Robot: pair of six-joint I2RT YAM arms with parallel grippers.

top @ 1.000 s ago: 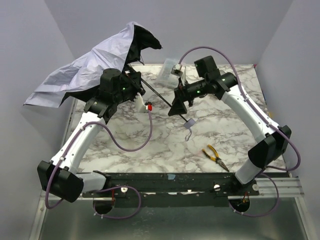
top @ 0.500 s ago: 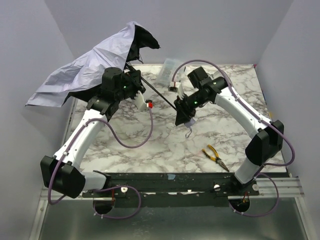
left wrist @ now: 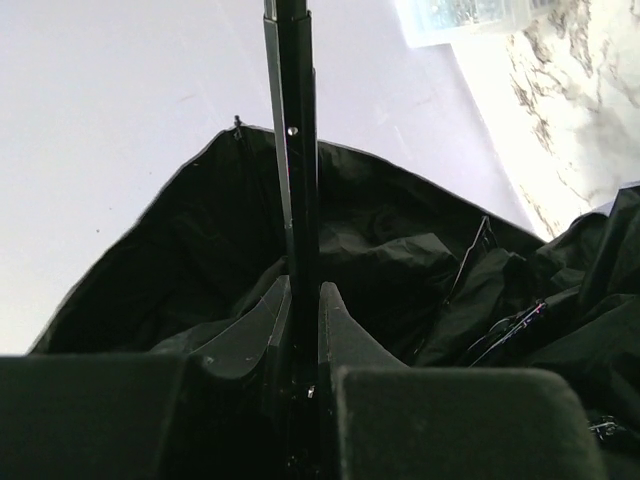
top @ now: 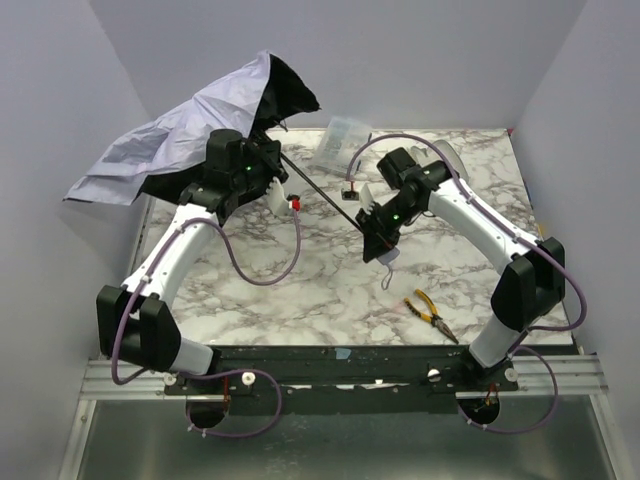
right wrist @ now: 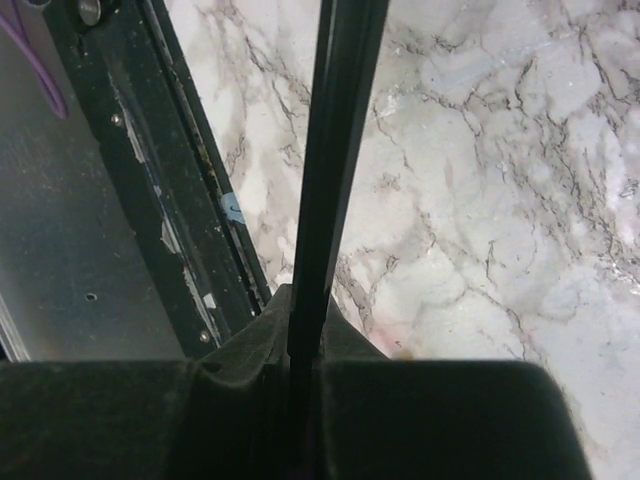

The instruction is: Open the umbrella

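Observation:
The umbrella's canopy (top: 180,130), pale outside and black inside, hangs half-spread over the table's far left corner. Its thin black shaft (top: 325,198) slants down to the right. My left gripper (top: 270,172) is shut on the shaft close to the canopy; in the left wrist view the shaft (left wrist: 296,150) runs up from between the fingers (left wrist: 345,320) across the black fabric (left wrist: 400,260) and out of the top of the picture. My right gripper (top: 380,245) is shut on the shaft's lower end, and the pale handle loop (top: 388,270) dangles just below it. The right wrist view has the shaft (right wrist: 335,150) clamped in my right gripper (right wrist: 303,310).
A clear plastic box (top: 342,135) sits at the back of the marble table (top: 300,280), also visible at the top of the left wrist view (left wrist: 460,15). Yellow-handled pliers (top: 430,312) lie near the front right. The black front rail (right wrist: 150,200) shows at the left of the right wrist view.
My right gripper slid down the shaft toward the handle end and shut on it. The left arm and canopy shifted slightly; the left grip is unchanged.

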